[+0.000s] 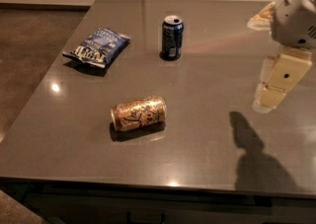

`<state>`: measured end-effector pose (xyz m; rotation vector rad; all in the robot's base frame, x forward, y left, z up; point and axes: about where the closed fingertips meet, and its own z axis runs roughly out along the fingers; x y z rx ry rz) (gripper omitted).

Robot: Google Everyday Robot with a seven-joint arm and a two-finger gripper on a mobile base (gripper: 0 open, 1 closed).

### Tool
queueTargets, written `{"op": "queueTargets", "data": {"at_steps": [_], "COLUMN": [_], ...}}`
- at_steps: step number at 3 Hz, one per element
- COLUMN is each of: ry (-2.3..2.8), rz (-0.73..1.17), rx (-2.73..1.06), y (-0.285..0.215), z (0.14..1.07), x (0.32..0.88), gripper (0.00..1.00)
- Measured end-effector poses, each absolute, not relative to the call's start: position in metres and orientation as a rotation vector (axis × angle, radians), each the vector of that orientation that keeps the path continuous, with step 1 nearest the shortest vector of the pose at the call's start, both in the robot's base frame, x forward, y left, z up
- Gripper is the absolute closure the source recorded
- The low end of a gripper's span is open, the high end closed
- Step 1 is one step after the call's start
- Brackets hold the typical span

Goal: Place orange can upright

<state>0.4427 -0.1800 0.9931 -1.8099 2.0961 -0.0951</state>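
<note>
The orange can [138, 113] lies on its side on the grey table [207, 134], left of centre and towards the front edge, with its silver top pointing left. It is shiny orange-gold with dark swirly lettering. My gripper [270, 98] hangs above the table at the right edge of the view, pointing down. It is well to the right of the can, apart from it, and holds nothing that I can see. Its shadow falls on the table below it.
A dark blue can [172, 37] stands upright at the back centre of the table. A blue chip bag [97, 46] lies flat at the back left. The table's front edge runs along the bottom of the view and brown floor lies to the left.
</note>
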Motion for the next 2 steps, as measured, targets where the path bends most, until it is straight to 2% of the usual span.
{"op": "queueTargets", "data": {"at_steps": [2], "ry": [1.875], "rz": [-0.022], "rx": [-2.064], "y": [-0.096], "z": [0.979], "x": [0.450], "gripper": [0.00]}}
